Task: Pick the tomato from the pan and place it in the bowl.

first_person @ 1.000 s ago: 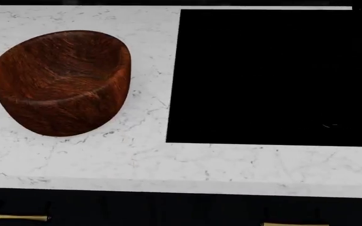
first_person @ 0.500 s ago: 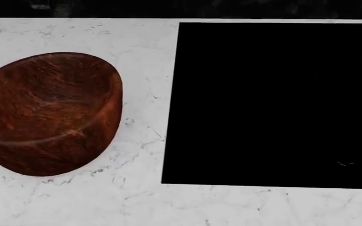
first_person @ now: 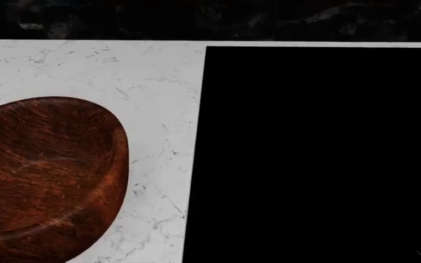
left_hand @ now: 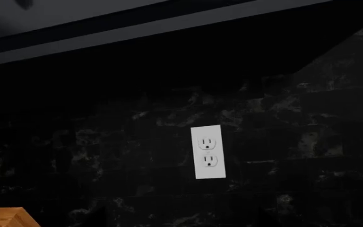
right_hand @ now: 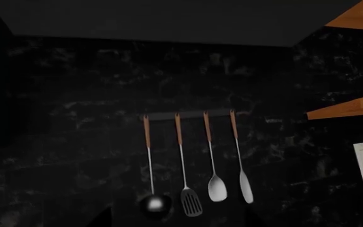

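Large reddish-brown wooden bowl (first_person: 42, 181) sits on white marble table (first_person: 152, 87), left of black cooktop panel (first_person: 313, 153). Tomato and pan not visible. Neither gripper in view; state unknown.

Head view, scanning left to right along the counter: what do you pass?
Bowl → bare strip of white marble counter → black cooktop panel. Neither tomato nor either gripper shows in this view.
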